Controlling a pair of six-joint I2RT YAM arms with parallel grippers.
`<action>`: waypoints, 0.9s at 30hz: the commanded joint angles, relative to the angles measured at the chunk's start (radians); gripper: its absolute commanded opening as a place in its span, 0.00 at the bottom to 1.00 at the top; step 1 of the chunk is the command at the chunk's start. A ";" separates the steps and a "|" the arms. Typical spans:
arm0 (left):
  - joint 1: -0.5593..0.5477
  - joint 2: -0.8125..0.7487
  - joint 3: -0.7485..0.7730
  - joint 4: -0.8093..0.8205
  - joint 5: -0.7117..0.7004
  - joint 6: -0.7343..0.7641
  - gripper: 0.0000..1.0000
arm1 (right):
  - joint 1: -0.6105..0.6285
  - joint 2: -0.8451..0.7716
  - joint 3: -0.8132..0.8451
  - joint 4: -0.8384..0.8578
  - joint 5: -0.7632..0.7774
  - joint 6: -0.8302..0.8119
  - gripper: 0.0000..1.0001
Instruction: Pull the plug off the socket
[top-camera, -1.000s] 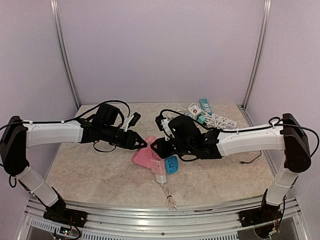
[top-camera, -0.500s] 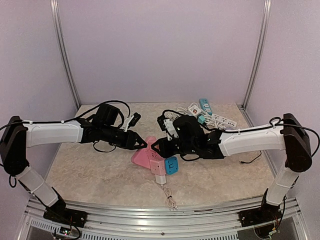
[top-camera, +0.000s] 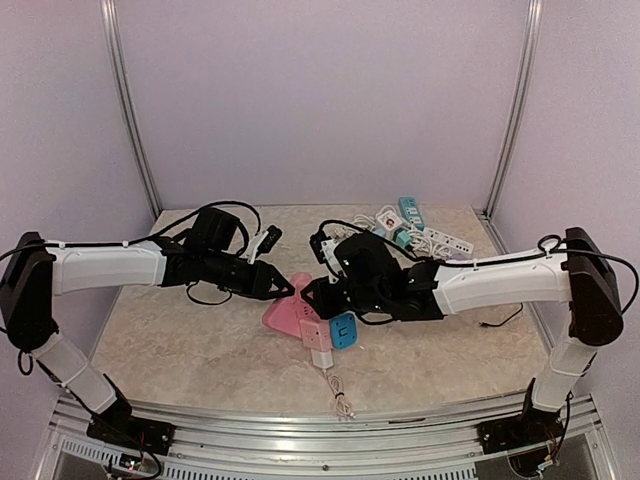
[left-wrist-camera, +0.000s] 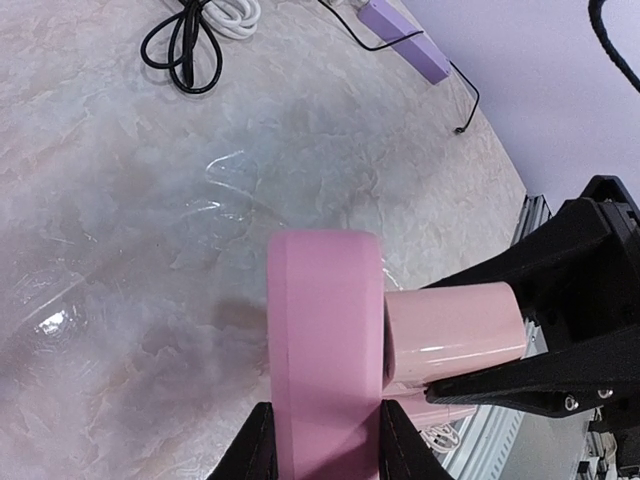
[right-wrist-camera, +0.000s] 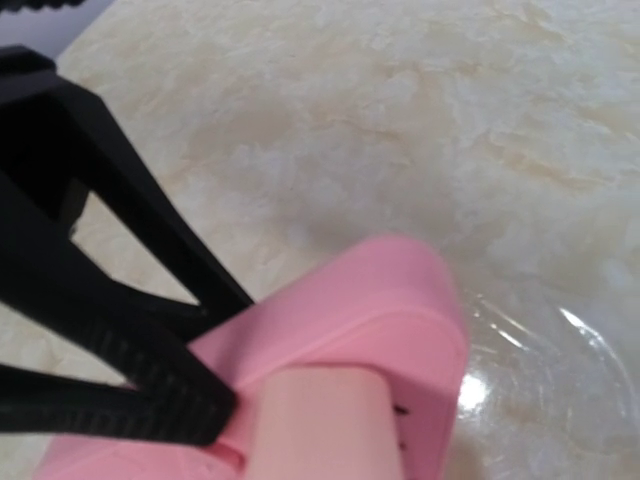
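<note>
On the left, the left gripper (top-camera: 278, 287) reaches in over the marble table (top-camera: 180, 340). Its fingers (left-wrist-camera: 255, 445) are clamped on the two flat faces of the pink socket (left-wrist-camera: 325, 340), which sits near the middle of the table. The left wrist view shows the pink body pinched firmly between the pads, so this hand serves as the anchor.

A pale pink plug (right-wrist-camera: 325, 420) projects from the socket's face toward the right arm. It looks fully seated, with no gap showing where it meets the socket. The right gripper (left-wrist-camera: 440, 340) has one black finger above the plug and one below, closed onto it. The right wrist view shows none of its own fingers, only the plug low in the frame with the left gripper's black fingers beyond.

Further right on the same cluster sits a blue plug (top-camera: 343, 330), and a white cable (top-camera: 340, 392) trails toward the near edge. Spare power strips (top-camera: 430, 235) lie at the far right.

Both grasps appear set and the pull itself is not yet done. The next move probably calls for the right arm to draw the plug straight out along its pins. The left arm must hold the socket steady against that pull. A twist or sideways tug could bind the pins or drag the socket out of the left fingers.
</note>
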 joint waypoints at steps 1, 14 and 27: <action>0.008 0.007 0.027 0.011 -0.039 -0.005 0.06 | 0.031 0.032 0.067 -0.090 0.076 -0.010 0.00; 0.009 0.010 0.032 0.001 -0.052 -0.005 0.06 | 0.047 0.055 0.121 -0.188 0.201 0.004 0.00; 0.009 0.003 0.035 0.010 -0.011 0.011 0.06 | 0.018 -0.021 0.002 0.006 0.007 -0.010 0.00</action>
